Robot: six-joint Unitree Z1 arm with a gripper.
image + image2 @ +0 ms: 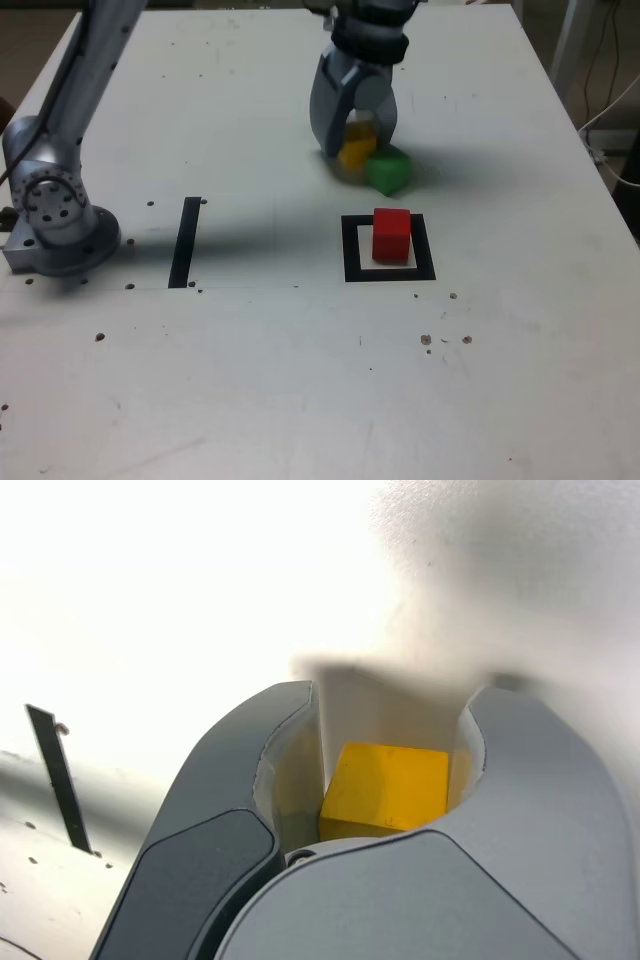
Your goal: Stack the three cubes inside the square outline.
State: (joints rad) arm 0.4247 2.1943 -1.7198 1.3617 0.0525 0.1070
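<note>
Your gripper [357, 150] is down at the table [250, 380], toward the far side of the exterior view, and its two grey fingers [325, 105] are clamped on the yellow cube [355, 153]. From the wrist view you see the same thing up close: the yellow cube [385, 790] sits between the curved fingers [225, 780], one at each side of it.

The green cube [388, 170] rests on the table just beside the yellow one, on the exterior view's right; you cannot tell whether the two touch. It sits turned at an angle to the table's edges.

The red cube [391, 235] stands upright inside the square outline [350, 250], on its white centre, nearer the camera than the other two and well apart from your gripper. Nothing is on top of it.

Off to the exterior view's left you have a straight black tape strip [185, 242] on the table, near the arm's base [55, 225]. The same strip [58, 777] shows at the edge of the wrist view.
</note>
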